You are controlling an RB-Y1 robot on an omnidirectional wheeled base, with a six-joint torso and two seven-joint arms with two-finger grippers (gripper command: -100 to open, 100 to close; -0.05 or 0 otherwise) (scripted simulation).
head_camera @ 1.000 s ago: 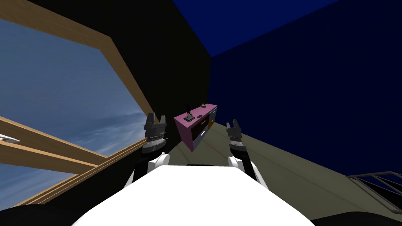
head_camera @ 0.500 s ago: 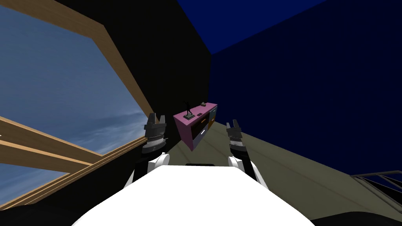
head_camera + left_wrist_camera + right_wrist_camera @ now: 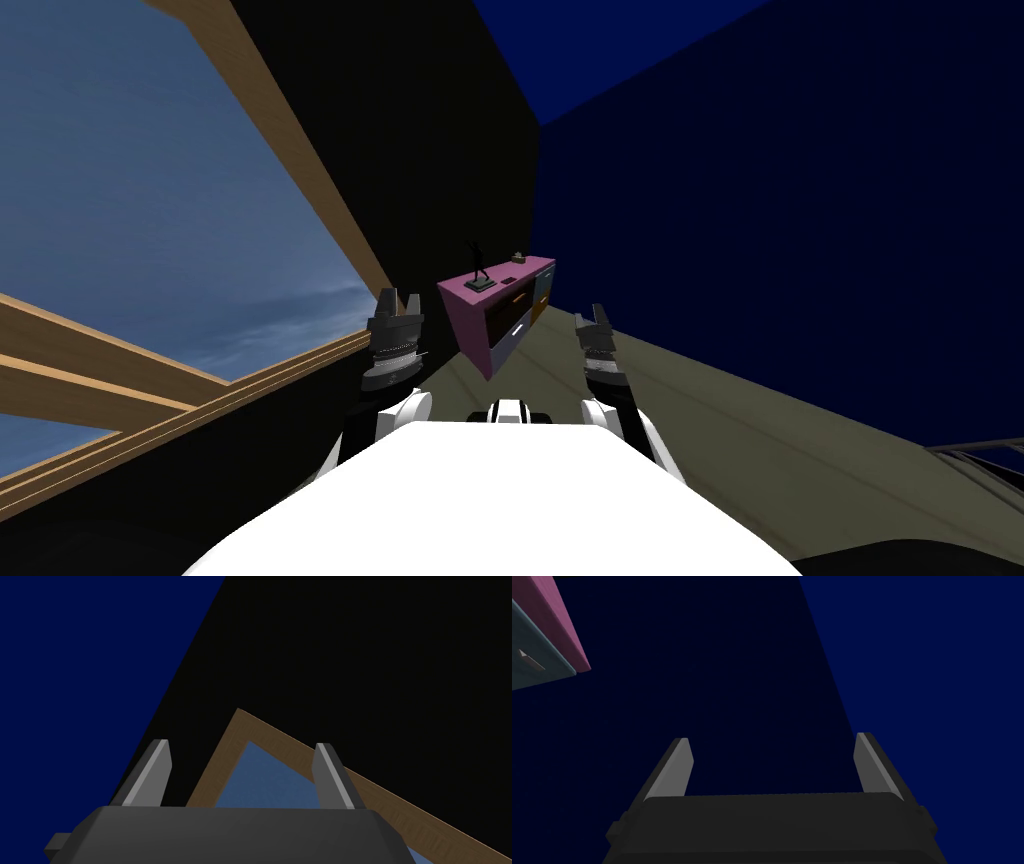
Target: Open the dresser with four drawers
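- Grained, matt wood: the window frame (image 3: 290,150), left of the dresser (image 3: 467,325).
- Smooth, matt pink: the dresser's shell.
- Dull olive, faintly lined: the floor (image 3: 750,440) before the dresser.
- Smooth grey with slight sheen: the left gripper (image 3: 241,748) fingers (image 3: 150,773); its body matt dark.

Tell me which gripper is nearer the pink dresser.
Left, narrowly, by my judgement. The dresser stands well ahead between both: left gripper toward its pink end, right gripper off its drawer side. Neither touches it.

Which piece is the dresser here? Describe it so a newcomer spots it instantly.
Follow the black wall past the big wood-framed window to its far end. The dresser stands there: pink top and side, differently coloured drawer fronts, a small dark figurine on top.
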